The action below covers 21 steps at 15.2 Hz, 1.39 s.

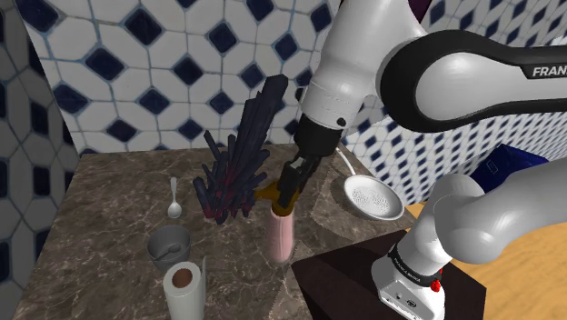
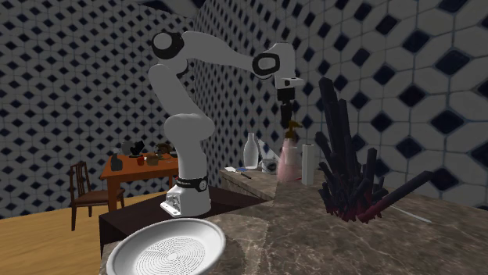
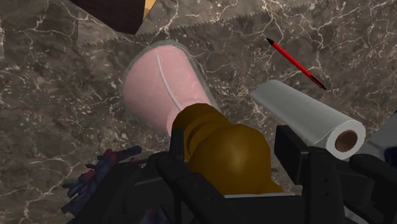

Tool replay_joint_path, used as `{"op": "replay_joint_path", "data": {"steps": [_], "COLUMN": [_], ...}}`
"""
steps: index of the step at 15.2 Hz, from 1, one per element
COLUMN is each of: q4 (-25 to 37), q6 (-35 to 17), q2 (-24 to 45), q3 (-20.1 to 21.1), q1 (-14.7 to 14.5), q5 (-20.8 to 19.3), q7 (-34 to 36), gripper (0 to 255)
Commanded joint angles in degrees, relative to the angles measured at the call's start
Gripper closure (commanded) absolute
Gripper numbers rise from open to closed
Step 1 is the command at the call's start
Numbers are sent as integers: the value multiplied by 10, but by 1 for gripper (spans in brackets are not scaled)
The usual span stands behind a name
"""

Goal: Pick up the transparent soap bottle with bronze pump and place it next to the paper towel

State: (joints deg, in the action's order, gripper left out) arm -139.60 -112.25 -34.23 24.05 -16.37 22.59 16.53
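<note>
My gripper [image 3: 232, 162] looks clamped on the bottle's [image 3: 162, 83] pump [image 3: 222, 143], so I'm grasping; next, lift straight and set down beside the towel [image 3: 305, 118]

I work in a home kitchen. Blue-and-white tiled walls [image 1: 136, 64] rise behind the dark marble counter [image 1: 109, 182], which carries a spoon [image 1: 174, 202], a white colander [image 1: 373, 197] and a paper towel roll [image 1: 183, 289]. Beyond the counter, a wooden table [image 2: 137, 166] and chair [image 2: 82, 191] stand on plank flooring [image 2: 47, 234].

Shoulder view: black tool [image 1: 289, 193] hides most of the bronze pump [image 1: 268, 191] on the pink soap bottle [image 1: 282, 238]; bottom edge crops the white paper towel roll [image 1: 184, 289].
</note>
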Motion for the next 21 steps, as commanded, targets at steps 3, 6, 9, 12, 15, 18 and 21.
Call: {"op": "replay_joint_path", "data": {"steps": [3,6,9,12,15,18,21], "q4": [-25,-46,-46,-46,-46,-46,-33], "q6": [-32,-60,-60,-60,-60,-60,-38], "q2": [6,14,14,14,14,14,6], "q3": [7,13,13,13,13,13,7], "q1": [-2,-3,-3,-3,-3,-3,-2], "q5": [6,12,12,12,12,12,8], "q7": [-5,-9,-9,-9,-9,-9,-9], "gripper": [255,255,255,255,0,0,0]}}
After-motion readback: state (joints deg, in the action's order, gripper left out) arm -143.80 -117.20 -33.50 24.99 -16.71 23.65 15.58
